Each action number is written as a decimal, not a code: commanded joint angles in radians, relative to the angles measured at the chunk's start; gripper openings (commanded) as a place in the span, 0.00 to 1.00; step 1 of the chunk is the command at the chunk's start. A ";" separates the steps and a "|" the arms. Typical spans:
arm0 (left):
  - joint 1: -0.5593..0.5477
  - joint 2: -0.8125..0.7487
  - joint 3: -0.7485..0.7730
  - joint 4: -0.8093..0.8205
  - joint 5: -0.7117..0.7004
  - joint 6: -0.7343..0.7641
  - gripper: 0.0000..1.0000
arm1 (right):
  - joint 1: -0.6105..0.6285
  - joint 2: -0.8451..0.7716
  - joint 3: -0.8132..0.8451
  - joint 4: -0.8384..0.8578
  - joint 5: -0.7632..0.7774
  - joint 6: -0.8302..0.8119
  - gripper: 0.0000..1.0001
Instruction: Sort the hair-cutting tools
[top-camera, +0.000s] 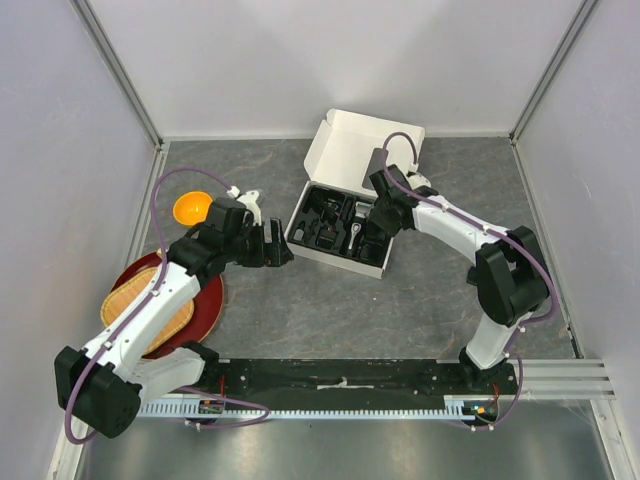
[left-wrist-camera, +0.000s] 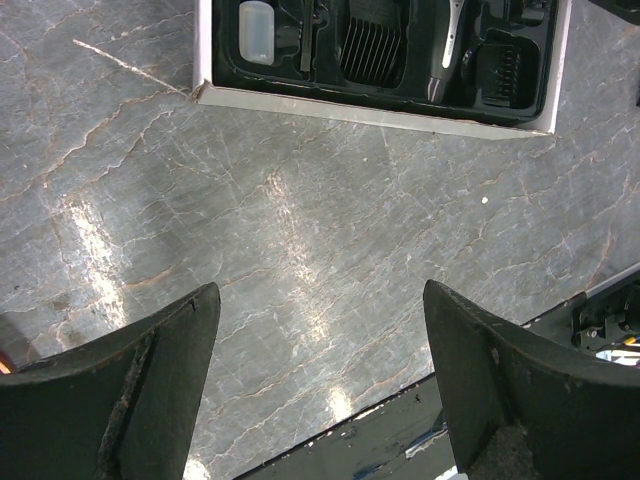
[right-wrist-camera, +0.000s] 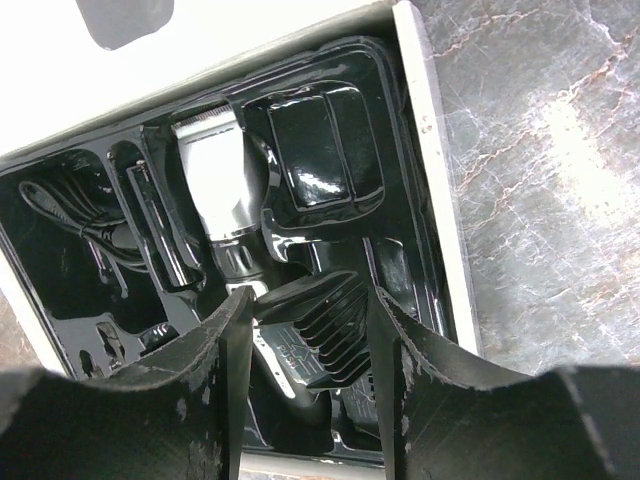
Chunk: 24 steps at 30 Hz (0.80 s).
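My right gripper is shut on a black guard comb, both fingers pressing its sides, low over the right end of the black tray. The silver-and-black hair clipper lies in the tray just beyond, with the black cable and a thin black brush in slots to its left. From the left wrist view I see the clipper, a guard comb and a small clear bottle seated in the tray. My left gripper is open over bare table near the box, holding nothing.
The white box stands at the table's centre back with its lid raised. An orange bowl sits at the left, behind my left arm. A red plate bearing a wicker tray lies under the left arm. Walls close three sides.
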 joint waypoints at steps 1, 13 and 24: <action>0.006 -0.010 -0.003 0.030 0.022 0.016 0.89 | 0.019 0.002 -0.037 0.038 0.066 0.117 0.47; 0.006 -0.010 -0.003 0.031 0.027 0.018 0.89 | 0.037 -0.005 -0.078 -0.016 0.188 0.217 0.47; 0.006 -0.007 -0.004 0.030 0.030 0.016 0.89 | 0.052 0.027 -0.072 -0.008 0.232 0.267 0.47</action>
